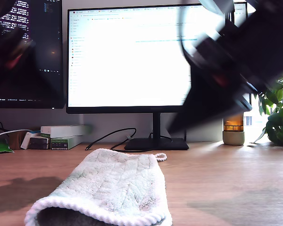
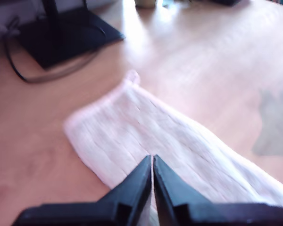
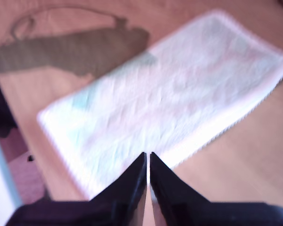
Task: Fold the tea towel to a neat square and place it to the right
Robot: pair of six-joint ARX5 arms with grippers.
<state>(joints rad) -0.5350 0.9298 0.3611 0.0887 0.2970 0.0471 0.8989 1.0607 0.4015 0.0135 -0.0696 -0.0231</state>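
The tea towel (image 1: 108, 188) is a fluffy pale cloth with a corded hem. It lies folded into a long strip on the wooden desk (image 1: 226, 183), at the front and towards the exterior view's left. My first gripper (image 2: 152, 160) hangs above the towel (image 2: 146, 136), shut with nothing between its fingers. My second gripper (image 3: 147, 157) is also shut and empty, above the towel's (image 3: 170, 99) long edge. In the exterior view a blurred dark arm (image 1: 226, 61) fills the upper right and another arm (image 1: 9, 42) blurs the upper left. I cannot tell which arm is which.
A wide monitor (image 1: 132, 56) on a black stand (image 1: 155, 143) rises behind the towel, with a cable (image 1: 108, 136) beside it. A second screen (image 1: 26, 47) and stacked boxes (image 1: 61, 136) sit at the exterior view's left. A small lamp (image 1: 233, 129) and a plant (image 1: 278, 117) are at its right.
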